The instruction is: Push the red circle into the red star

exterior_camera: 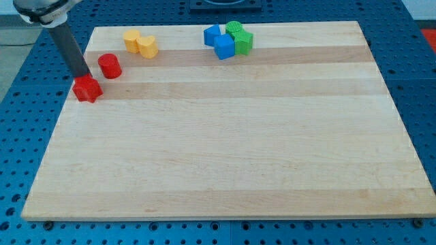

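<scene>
At the surface's (225,150) top-left, we're resting my tip (86,76) vs. red star (87,90); red circle (109,66) sitting just right, apart — push pending. No hand.

The arm's straight dark rod slants down from the frame's upper left corner, its tip (84,76) resting low near the left edge, upper left.

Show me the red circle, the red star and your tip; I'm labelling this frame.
red circle (110,65), camera view, its top face.
red star (87,89), camera view, its top face.
my tip (84,77), camera view, rod's lower end.
</scene>
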Robot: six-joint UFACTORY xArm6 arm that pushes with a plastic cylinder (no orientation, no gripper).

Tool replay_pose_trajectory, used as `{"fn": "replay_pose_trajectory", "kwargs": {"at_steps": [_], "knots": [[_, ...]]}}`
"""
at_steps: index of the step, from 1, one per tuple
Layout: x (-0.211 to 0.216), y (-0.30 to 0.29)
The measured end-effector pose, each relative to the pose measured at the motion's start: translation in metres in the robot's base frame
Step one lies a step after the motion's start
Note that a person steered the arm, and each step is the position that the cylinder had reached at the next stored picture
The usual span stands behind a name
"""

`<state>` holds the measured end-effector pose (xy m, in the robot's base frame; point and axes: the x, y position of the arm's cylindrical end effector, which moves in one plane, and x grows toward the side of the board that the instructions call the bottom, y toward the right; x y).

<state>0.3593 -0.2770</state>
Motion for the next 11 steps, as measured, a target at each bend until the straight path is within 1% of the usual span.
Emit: {"fn": "replay_pose_trajectory", "kwargs": {"at_steps": [1,2,3,4,5,6,7,9,10,11], "knots": [[0.011,0.000],[0.005,-0.001],[-0.028,-0.001],[-0.068,0.015],[-0.084,0.069],[-0.073,0.092],[-0.060,0.069],[-0.063,0.016],[-0.057,0.002],[-0.039,0.003]]}}
